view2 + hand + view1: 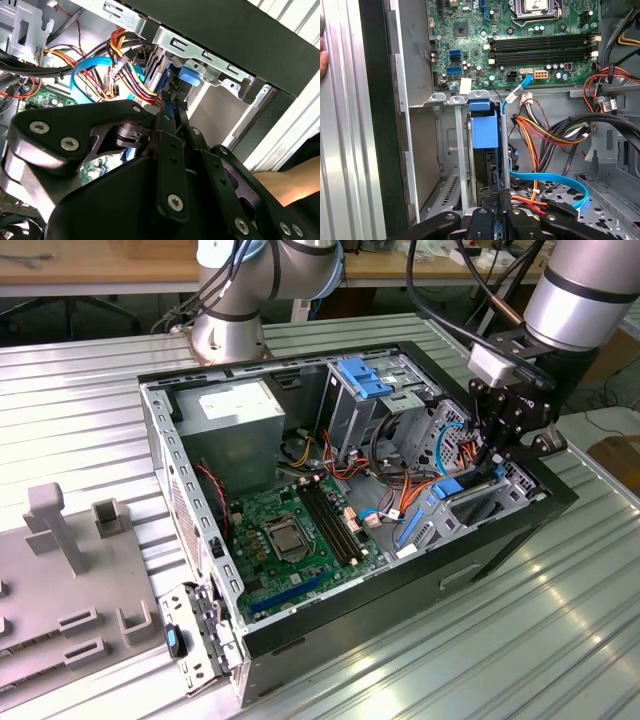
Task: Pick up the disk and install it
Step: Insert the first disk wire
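I'm in the install step. The gripper (496,198) hangs low over the front corner of the case (300,635), its fingers (165,131) drawn close together and, as far as I can judge, pinching the blue-railed edge of the disk (484,131). The disk stands on edge straight ahead of the fingertips, partly inside the drive bay (462,150). Seating it calls for a straight push along the bay, keeping clear of the cables (545,131) beside the gripper.

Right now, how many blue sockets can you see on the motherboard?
2. In the first wrist view both sit side by side on the motherboard, near its edge toward the drive bay: one socket, the other. Cables may hide more.
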You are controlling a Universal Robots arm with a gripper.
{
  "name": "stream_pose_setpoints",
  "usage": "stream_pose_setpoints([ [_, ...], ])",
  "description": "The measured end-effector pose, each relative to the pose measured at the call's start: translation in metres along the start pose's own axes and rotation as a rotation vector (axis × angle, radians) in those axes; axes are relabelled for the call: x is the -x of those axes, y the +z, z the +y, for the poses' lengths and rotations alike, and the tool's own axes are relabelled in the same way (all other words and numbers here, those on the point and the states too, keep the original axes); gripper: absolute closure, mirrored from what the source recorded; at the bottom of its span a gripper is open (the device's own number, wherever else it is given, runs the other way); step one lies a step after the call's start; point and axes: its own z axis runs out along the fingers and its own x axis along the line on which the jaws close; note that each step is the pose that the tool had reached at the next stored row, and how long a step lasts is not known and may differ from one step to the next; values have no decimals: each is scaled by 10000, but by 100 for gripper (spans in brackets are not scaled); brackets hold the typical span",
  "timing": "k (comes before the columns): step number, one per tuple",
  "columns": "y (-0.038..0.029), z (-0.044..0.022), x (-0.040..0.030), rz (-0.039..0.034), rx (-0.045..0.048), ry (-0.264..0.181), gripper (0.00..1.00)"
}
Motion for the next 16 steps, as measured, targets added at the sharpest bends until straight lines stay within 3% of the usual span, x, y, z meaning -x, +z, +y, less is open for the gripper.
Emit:
stream_pose_setpoints([
  [2, -1, 0, 3, -13, -13, -178, 84],
  [16, 30, 0, 7, -13, -13, -180, 84],
])
